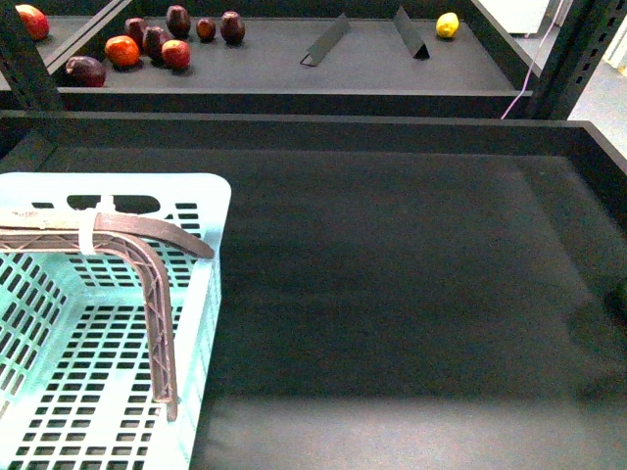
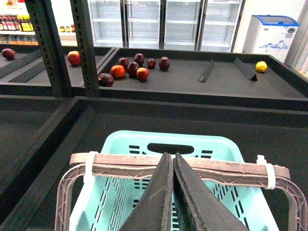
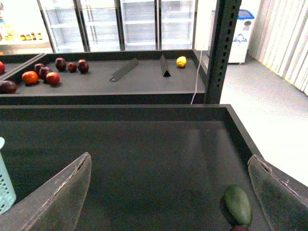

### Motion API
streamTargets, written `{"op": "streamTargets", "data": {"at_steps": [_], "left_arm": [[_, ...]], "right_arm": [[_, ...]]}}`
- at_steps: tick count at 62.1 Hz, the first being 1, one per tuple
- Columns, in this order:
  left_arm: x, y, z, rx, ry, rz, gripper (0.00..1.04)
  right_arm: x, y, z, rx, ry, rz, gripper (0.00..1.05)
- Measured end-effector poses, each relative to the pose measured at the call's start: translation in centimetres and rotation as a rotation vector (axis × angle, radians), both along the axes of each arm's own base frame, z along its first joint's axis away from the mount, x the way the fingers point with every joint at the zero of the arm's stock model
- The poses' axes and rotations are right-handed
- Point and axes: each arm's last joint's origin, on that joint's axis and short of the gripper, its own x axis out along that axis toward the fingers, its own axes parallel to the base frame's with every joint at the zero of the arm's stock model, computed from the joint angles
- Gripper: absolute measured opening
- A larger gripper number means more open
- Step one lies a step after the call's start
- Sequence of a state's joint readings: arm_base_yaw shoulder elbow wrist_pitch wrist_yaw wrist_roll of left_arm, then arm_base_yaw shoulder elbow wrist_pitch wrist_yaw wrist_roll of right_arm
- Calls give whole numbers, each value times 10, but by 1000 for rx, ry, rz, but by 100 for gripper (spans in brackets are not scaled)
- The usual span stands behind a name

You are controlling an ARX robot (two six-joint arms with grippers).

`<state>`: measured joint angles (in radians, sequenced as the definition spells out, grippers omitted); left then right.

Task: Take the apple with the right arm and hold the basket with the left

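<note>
The apple (image 1: pixel 32 20) (image 2: pixel 74 57), round and red with a yellowish patch, lies on the far shelf in the compartment left of the fruit pile. The mint basket (image 1: pixel 201 201) (image 2: pixel 144 138) stands at the near left, and its edge (image 3: pixel 5 192) shows in the right wrist view. My left gripper (image 2: pixel 170 155) is shut, its tips resting over the brown handle (image 2: pixel 120 163) (image 1: pixel 147 245), with nothing between them. My right gripper (image 3: pixel 169 157) hangs open over the dark tray floor, far from the apple. Neither gripper shows in the front view.
A pile of small red and dark fruits (image 1: pixel 157 44) (image 2: pixel 134 67) (image 3: pixel 45 72) lies on the far shelf, with two black dividers (image 1: pixel 328 41) and a lemon (image 1: pixel 448 24) (image 3: pixel 181 61). A green oval fruit (image 3: pixel 238 204) lies near one right fingertip. An upright post (image 3: pixel 221 48) stands at the shelf corner.
</note>
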<state>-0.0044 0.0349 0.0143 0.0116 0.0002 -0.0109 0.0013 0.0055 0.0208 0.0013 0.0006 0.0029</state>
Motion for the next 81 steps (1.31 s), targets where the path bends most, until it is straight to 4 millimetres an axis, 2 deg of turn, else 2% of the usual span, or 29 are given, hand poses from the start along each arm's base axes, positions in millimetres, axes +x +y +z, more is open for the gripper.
{"op": "streamTargets", "data": {"at_steps": [21,25,51,81], "left_arm": [[-2,0,1,0,-19,0,3],[-2,0,1,0,-18,0,20],[-2,0,1,0,-18,0,99],[-2,0,1,2,-18,0,98]], "right_arm": [[0,0,0,0,0,0,96],[0,0,0,0,0,0,96],[0,0,0,0,0,0,96],[0,0,0,0,0,0,96]]}}
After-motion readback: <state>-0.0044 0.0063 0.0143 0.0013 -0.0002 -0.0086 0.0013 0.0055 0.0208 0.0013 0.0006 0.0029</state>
